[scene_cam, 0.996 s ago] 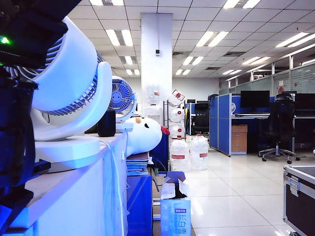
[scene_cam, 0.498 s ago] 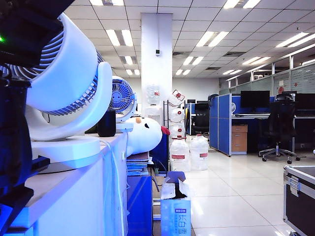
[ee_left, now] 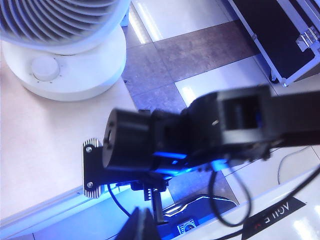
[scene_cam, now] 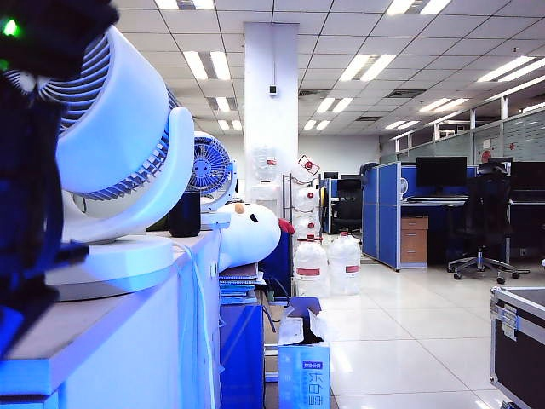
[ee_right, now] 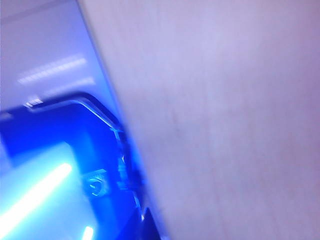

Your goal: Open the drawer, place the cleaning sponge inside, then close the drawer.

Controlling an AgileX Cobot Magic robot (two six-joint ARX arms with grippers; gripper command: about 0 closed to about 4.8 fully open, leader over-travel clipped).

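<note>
A big white fan [scene_cam: 119,162] stands on the desk [scene_cam: 94,328]. I see no sponge. The right gripper's jaws are clenched, out of sight. The left gripper's jaws are shut too.

White fan [scene_cam: 119,162] crowding tabletop [scene_cam: 77,328], black arm [ee_left: 200,130] overhanging table edge

arm housing: matt black, rounded blocks with a cylindrical end cap [ee_left: 125,145], seen in the left wrist view
heat sink: silver ribbed plate [ee_left: 90,167] with small screws at its corners, fixed to the cylinder's end
lighting: blue glow along the underside of the black arm
cables: thin black leads [ee_left: 220,200] looping under the arm
status light: green lamp [scene_cam: 10,27] on the dark body at the near left of the exterior view
</note>
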